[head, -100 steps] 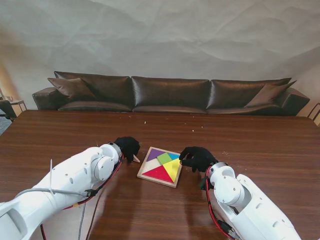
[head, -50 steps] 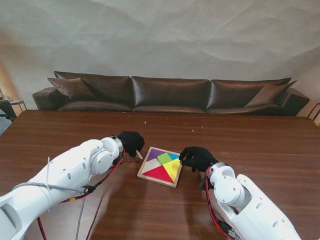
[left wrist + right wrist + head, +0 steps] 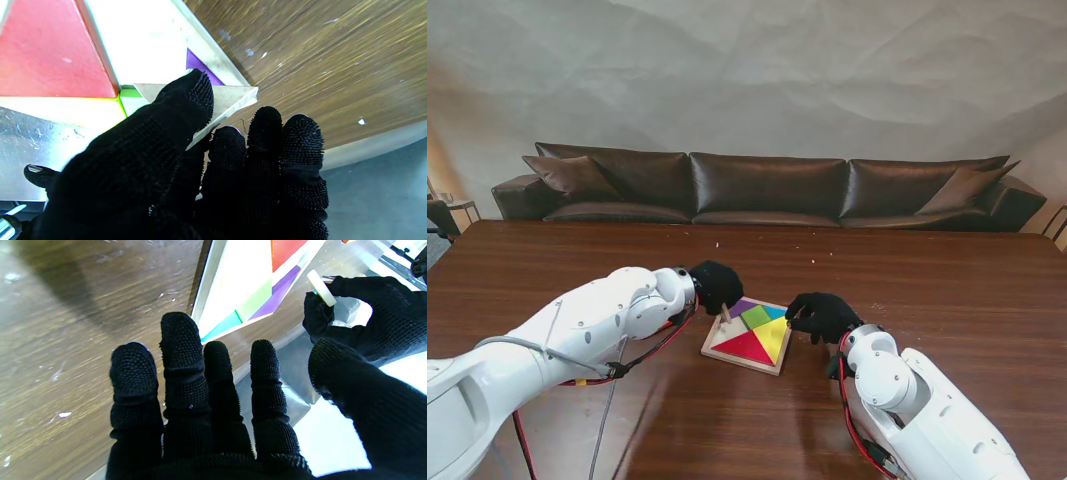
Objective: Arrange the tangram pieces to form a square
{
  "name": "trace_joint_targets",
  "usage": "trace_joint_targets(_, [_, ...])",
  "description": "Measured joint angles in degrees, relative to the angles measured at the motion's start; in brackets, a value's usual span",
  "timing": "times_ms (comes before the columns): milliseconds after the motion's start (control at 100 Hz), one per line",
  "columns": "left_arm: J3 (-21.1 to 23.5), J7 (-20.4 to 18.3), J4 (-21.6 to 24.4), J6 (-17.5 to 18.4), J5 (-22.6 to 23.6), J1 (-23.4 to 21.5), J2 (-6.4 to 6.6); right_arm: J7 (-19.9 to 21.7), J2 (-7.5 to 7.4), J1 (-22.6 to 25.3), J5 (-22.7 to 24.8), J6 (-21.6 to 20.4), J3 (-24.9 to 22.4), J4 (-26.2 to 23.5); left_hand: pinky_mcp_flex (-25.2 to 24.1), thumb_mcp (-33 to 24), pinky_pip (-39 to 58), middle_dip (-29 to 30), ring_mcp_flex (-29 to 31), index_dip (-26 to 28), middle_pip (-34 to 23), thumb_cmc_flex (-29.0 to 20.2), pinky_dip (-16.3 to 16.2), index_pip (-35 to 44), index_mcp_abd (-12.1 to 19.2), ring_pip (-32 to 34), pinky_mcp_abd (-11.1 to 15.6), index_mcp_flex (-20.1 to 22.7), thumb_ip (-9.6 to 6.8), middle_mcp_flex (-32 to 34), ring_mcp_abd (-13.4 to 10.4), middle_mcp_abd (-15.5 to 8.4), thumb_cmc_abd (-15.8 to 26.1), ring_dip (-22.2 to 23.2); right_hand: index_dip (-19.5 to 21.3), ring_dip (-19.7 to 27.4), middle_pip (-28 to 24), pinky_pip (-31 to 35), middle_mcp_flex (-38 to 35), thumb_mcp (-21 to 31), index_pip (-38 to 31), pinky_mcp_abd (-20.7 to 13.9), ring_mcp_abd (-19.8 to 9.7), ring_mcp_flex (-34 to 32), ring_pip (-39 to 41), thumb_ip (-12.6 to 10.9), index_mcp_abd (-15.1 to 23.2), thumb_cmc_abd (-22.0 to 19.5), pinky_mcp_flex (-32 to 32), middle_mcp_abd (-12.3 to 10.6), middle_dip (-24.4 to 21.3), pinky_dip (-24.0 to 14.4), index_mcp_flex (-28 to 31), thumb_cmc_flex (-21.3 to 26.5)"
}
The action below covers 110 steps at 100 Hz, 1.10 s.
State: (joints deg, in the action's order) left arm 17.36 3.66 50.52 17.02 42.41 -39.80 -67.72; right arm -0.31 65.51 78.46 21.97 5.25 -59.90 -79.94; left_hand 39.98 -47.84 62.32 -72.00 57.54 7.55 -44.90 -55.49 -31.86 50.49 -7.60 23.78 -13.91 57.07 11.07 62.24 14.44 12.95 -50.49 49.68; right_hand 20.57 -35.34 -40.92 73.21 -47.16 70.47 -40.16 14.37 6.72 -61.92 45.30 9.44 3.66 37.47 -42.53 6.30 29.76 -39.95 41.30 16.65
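Note:
A wooden tangram tray [image 3: 773,368] lies on the table between my hands, holding purple, green, blue, yellow and red pieces. My left hand [image 3: 716,285] hovers over the tray's left far corner, shut on a pale wooden triangle piece [image 3: 725,314] [image 3: 230,98] pinched between thumb and fingers. Under that piece the tray shows a bare whitish slot [image 3: 146,43] beside the red triangle [image 3: 43,56]. My right hand [image 3: 820,315] rests at the tray's right edge, fingers [image 3: 181,350] spread and holding nothing. The left hand [image 3: 360,306] with its piece shows in the right wrist view.
A dark leather sofa [image 3: 767,190] stands behind the far edge of the brown wooden table [image 3: 947,290]. Red and grey cables [image 3: 597,400] hang from my left arm near the table's front.
My left hand has carried the pale triangle to the right, from beside the tray to over its left far corner. The right hand has stayed put.

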Motion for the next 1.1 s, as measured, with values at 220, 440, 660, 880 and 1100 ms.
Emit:
trace_joint_targets(220, [-2.3,3.5,-3.8,2.8,-0.9,1.1,-2.59,0.0,0.01,0.0,-0.2,0.0,-0.2,0.0,-1.4,0.0,-0.7,0.0,-1.2,0.0,0.1,0.0,1.7,0.0,0.3,-0.6,0.2,0.0,0.00,-0.7,-0.1,0.0,0.0,-0.2,0.0,0.0,0.0,0.0,0.0,0.0,0.0,0.0,0.1,0.0,0.0,0.0,0.0,0.0,0.0,0.0,0.0,0.0,0.0,0.0])
trace_joint_targets(440, [-4.3,6.8,-6.2,6.2,-0.8,1.2,-4.10,0.1,0.01,0.0,-0.4,0.0,-0.3,0.0,-3.5,0.0,-0.8,-0.1,-1.8,0.0,0.7,0.0,5.9,0.0,0.5,-1.2,0.4,0.0,0.00,-0.8,-0.2,0.0,0.0,-0.8,0.0,0.0,0.0,0.0,0.0,0.0,0.0,0.0,0.3,0.0,0.0,0.0,-0.1,0.0,0.0,0.0,0.0,0.0,0.0,0.0])
trace_joint_targets(660, [-6.0,9.0,-8.8,8.2,-0.4,1.7,-5.20,0.2,-0.01,0.0,-0.5,0.0,-0.3,0.1,-5.0,0.1,-0.8,-0.7,-3.3,0.0,1.3,-0.7,9.5,0.0,1.1,-1.8,0.5,0.0,0.00,-1.3,-0.4,0.0,-0.1,-2.3,0.0,0.0,0.0,0.0,0.0,0.0,0.0,0.0,0.3,0.0,0.1,0.0,-0.1,0.0,0.0,0.0,0.0,0.0,0.0,0.0])
trace_joint_targets(880, [-8.0,11.5,-11.2,10.0,0.7,2.6,-5.85,0.4,-0.01,0.0,-0.7,0.0,-0.4,0.1,-6.2,-3.3,-0.7,-1.6,-4.3,2.7,2.8,-7.9,12.6,2.2,10.5,-2.1,0.5,4.0,-1.08,-1.3,-0.6,0.0,-0.5,-3.8,0.0,0.0,0.0,0.0,0.0,0.0,0.0,0.0,0.3,0.0,0.1,0.0,-0.1,0.0,0.0,0.0,0.0,0.0,0.0,0.0])
trace_joint_targets(1100, [-8.7,13.1,-11.8,10.4,1.8,2.9,-5.90,0.4,-0.01,0.0,-0.7,0.0,-0.4,0.0,-6.8,-4.5,-0.6,-2.4,-4.8,4.5,4.3,-8.4,13.9,3.4,12.1,-2.6,0.5,5.5,-1.09,-1.3,-0.7,0.0,-0.4,-5.1,0.0,0.0,0.0,0.0,0.0,0.0,0.0,0.0,0.3,0.0,0.1,0.0,-0.1,0.0,0.0,0.0,0.0,0.0,0.0,0.0])
